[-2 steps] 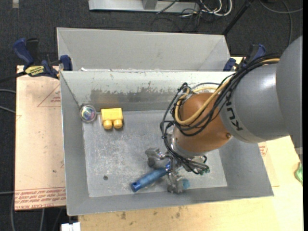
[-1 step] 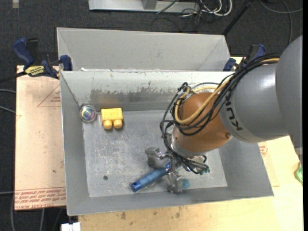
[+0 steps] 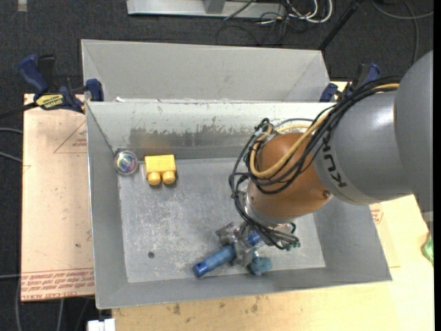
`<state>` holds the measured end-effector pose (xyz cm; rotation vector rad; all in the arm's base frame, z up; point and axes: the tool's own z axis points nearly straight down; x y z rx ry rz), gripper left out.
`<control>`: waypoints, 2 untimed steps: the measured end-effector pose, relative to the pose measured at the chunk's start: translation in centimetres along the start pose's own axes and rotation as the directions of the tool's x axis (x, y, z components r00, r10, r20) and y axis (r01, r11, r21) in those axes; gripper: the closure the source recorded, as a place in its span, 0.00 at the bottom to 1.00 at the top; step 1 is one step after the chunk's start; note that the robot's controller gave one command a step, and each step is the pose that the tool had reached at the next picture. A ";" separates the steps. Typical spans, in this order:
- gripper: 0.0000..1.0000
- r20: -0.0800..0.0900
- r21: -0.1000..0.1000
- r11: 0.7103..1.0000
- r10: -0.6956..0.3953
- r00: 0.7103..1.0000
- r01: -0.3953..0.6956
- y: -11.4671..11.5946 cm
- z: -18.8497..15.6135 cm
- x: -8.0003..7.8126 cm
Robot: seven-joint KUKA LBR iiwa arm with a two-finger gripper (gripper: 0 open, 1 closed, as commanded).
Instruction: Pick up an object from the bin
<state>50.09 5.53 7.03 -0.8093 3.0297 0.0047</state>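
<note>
My gripper [image 3: 242, 243] is low over the bin floor near the front, right of centre, mostly hidden under the orange cover. A blue tube-shaped thing [image 3: 214, 259] lies just under it, slanting towards the front left, with a bluish knob [image 3: 259, 265] at its right end. The fingers reach down at the blue thing's right half, but their state is hidden. A yellow block [image 3: 160, 169] with two round studs lies at the back left. A shiny ball [image 3: 126, 161] sits just left of that block, against the left wall.
The arm and its cables cover the bin's right half. Bare grey floor stretches between the yellow block and the blue thing.
</note>
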 end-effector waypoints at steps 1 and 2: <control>1.00 0.001 0.003 1.000 0.002 1.000 -0.002 0.0 -6.4 -0.2; 1.00 0.002 0.004 1.000 0.005 1.000 -0.005 0.0 -13.1 -0.5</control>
